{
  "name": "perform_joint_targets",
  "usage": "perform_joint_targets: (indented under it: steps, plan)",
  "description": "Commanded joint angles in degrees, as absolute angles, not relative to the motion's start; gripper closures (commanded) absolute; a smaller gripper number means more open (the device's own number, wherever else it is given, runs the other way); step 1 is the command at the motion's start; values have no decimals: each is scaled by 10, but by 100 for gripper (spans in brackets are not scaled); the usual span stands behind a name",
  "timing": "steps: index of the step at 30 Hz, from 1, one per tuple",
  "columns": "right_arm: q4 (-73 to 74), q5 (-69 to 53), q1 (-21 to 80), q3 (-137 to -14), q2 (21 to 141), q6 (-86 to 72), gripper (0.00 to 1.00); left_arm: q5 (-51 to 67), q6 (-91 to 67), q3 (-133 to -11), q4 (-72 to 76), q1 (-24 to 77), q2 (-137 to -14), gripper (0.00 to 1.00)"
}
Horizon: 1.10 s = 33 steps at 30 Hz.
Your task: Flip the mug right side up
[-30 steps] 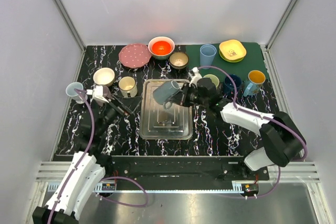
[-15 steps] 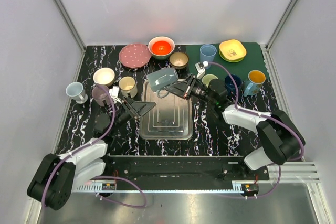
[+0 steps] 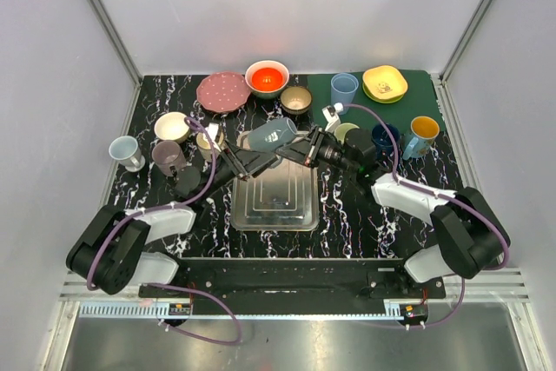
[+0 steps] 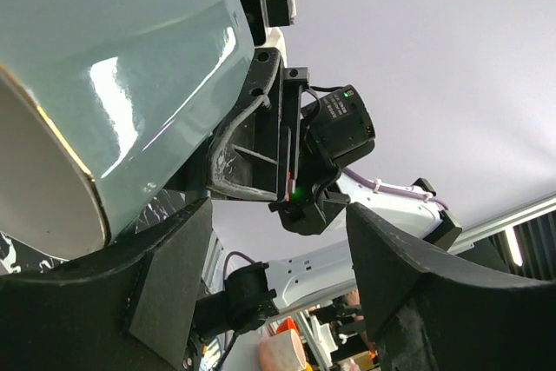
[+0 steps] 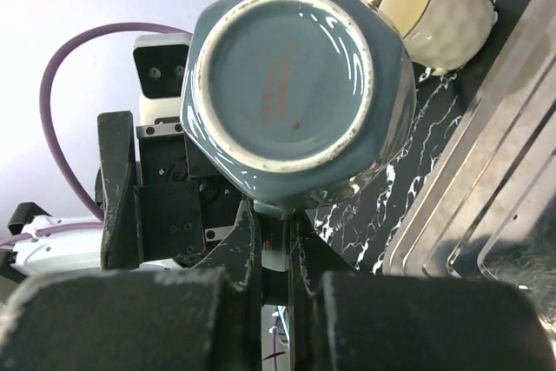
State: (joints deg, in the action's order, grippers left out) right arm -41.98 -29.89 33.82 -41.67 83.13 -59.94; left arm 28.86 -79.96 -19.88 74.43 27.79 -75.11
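Marbled table [image 3: 347, 215] holds tray [image 3: 274, 206]; right tool [image 3: 294, 147] clamps sideways mug [image 3: 271, 135] by handle, left tool [image 3: 254, 162] spread

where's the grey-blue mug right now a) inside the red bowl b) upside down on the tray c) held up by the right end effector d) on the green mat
c: the right end effector grips the mug by its handle, with the mug's base facing that wrist camera.

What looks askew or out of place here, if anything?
The grey-blue mug lies on its side in the air over the far end of the metal tray, pinched by its handle in the right gripper. The open left gripper sits close by it. Nothing looks spilled or broken.
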Motion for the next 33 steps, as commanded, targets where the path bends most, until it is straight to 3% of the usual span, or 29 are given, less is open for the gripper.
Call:
perform_joint_targets:
  steps: [1, 5, 10, 12, 29, 33]
  plan:
    - [-489, -321, 345, -450, 768, -585, 100, 299, -815, -207, 873, 283, -761, 29]
    - [-473, -311, 345, -459, 748, -573, 100, 291, -786, -181, 818, 283, -673, 21]
    - [-470, -308, 345, -473, 740, -569, 100, 244, -684, -168, 562, 308, -526, 14]
    - [-475, -308, 345, -477, 739, -571, 100, 235, -661, -163, 534, 315, -495, 13]
    - [-518, -328, 366, -483, 722, -590, 100, 232, -742, -213, 758, 325, -647, 20]
    - [-516, -329, 366, -470, 715, -588, 100, 219, -757, -236, 800, 325, -668, 28]
